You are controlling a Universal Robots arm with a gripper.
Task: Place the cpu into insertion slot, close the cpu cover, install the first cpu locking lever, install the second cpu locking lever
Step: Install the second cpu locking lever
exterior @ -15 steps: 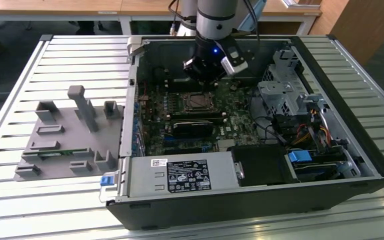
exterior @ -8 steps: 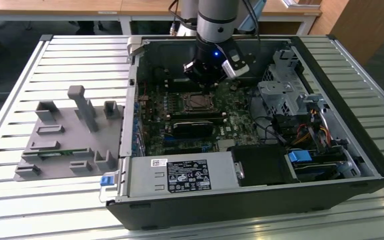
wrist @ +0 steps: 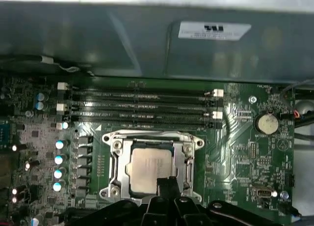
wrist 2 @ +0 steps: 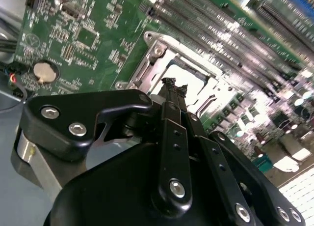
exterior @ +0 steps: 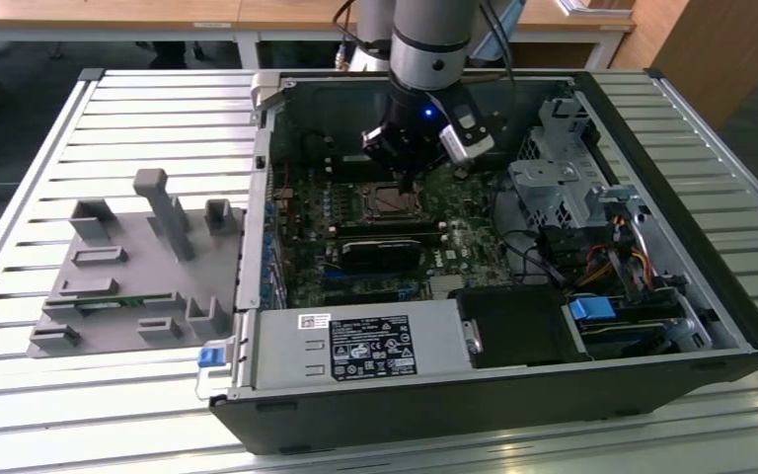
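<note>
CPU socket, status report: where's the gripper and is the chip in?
Gripper shut, tips at the cover edge. Chip seated in the socket, cover down over it. Nothing in the way.

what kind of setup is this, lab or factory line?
Likely a lab or workshop test bench: an open PC case lies on a slatted metal table, with wooden desks behind and a grey fixture tray beside it.

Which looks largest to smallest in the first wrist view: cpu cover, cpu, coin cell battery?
1. cpu cover, the frame lying around the chip.
2. cpu, inside that frame.
3. coin cell battery, clearly smallest.
All lie on the same board, so nearness hardly skews this.
</note>
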